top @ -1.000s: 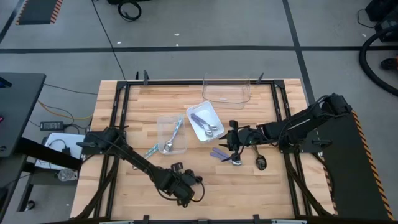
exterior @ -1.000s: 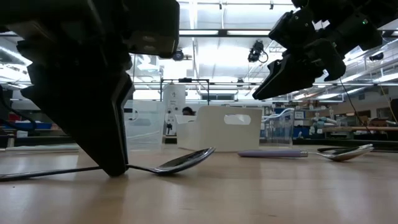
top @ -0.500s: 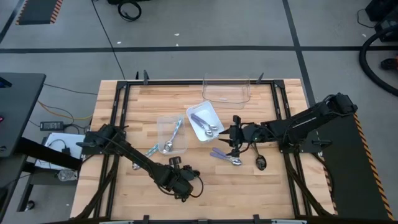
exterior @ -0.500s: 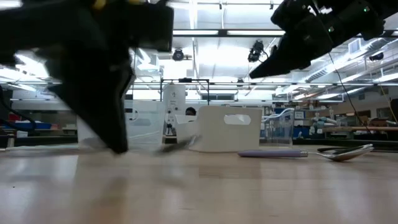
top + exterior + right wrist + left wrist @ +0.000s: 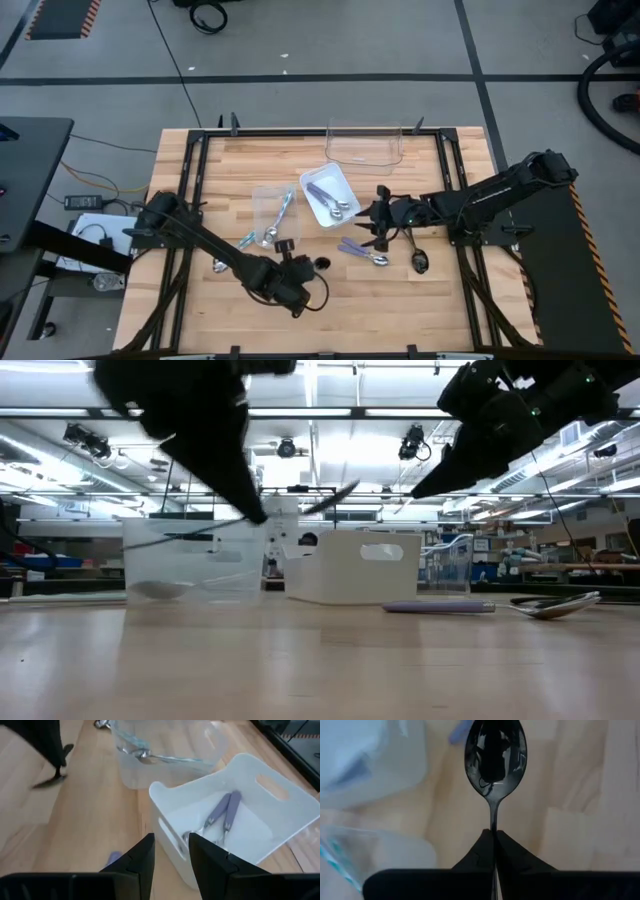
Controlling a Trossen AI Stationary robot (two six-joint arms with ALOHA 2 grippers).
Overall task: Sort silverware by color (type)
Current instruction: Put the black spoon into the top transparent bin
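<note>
Left hand [image 5: 494, 836] around black spoon [image 5: 495, 757]

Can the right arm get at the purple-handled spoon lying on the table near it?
Probably yes: the right gripper is open and empty, just beside the purple-handled spoon, with nothing between them.
</note>
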